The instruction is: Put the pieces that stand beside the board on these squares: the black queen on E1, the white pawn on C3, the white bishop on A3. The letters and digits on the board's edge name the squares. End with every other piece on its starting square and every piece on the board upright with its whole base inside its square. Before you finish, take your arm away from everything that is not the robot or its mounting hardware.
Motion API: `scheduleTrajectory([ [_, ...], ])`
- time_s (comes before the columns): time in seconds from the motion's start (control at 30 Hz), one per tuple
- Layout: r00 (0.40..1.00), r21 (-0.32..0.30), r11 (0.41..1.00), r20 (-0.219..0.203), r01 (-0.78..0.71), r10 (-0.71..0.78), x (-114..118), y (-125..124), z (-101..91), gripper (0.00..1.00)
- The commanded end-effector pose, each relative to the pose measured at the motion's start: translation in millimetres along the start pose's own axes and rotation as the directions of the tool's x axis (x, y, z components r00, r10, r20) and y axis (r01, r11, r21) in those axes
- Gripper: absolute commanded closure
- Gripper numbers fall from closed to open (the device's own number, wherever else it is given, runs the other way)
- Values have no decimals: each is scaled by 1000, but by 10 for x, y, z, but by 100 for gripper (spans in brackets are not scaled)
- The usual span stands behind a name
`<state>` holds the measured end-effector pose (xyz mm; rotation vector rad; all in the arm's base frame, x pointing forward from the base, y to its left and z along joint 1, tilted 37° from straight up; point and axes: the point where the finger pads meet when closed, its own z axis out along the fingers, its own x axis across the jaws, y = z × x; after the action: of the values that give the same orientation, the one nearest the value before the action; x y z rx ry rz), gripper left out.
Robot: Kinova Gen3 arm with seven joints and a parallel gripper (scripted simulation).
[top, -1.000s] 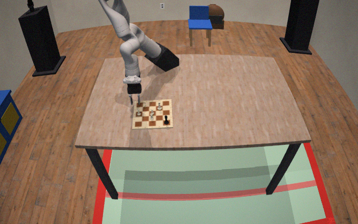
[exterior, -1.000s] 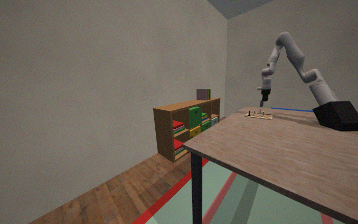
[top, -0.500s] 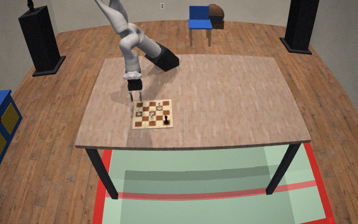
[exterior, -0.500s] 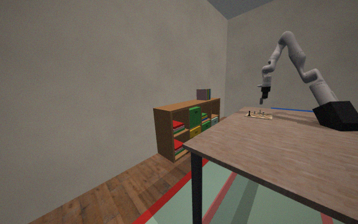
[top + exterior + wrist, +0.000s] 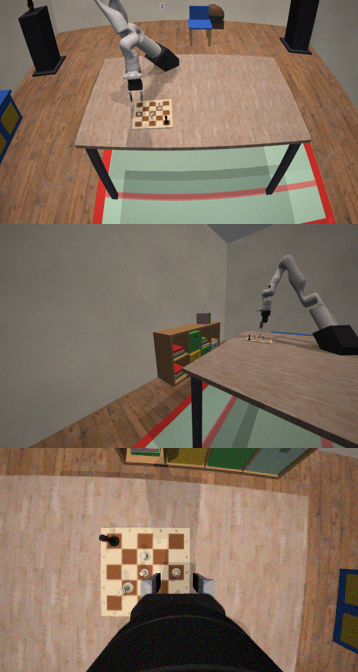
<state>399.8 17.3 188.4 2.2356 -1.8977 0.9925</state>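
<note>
The small chessboard (image 5: 153,115) lies on the wooden table, left of the middle. The black queen (image 5: 166,120) stands upright on its near right corner square; it also shows in the wrist view (image 5: 109,539). Several white pieces stand upright on the board, among them one in the second row from the far edge (image 5: 159,105) and one near the centre (image 5: 151,115). Another white piece (image 5: 139,113) stands in the left column; in the wrist view (image 5: 176,571) it is straight below my fingers. My gripper (image 5: 135,99) is open and empty, raised above that piece (image 5: 176,584). The board's letters are too small to read.
The arm's black base (image 5: 165,59) sits on the table behind the board. A bookshelf (image 5: 185,351) stands by the wall beyond the table's left side. A blue chair (image 5: 199,22) and black speakers (image 5: 39,39) stand on the floor.
</note>
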Motion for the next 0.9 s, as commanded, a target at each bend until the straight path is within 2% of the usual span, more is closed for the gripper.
scheduleTrajectory([
  [0.0,1000,1,1000,0,0,0,-3,-3,-2,0],
  [0.23,1000,1,1000,0,0,0,-3,-3,-25,0],
  [0.5,1000,1,1000,0,0,0,-3,-3,-177,0],
  [0.87,1000,1,1000,0,0,0,-2,-2,-635,0],
])
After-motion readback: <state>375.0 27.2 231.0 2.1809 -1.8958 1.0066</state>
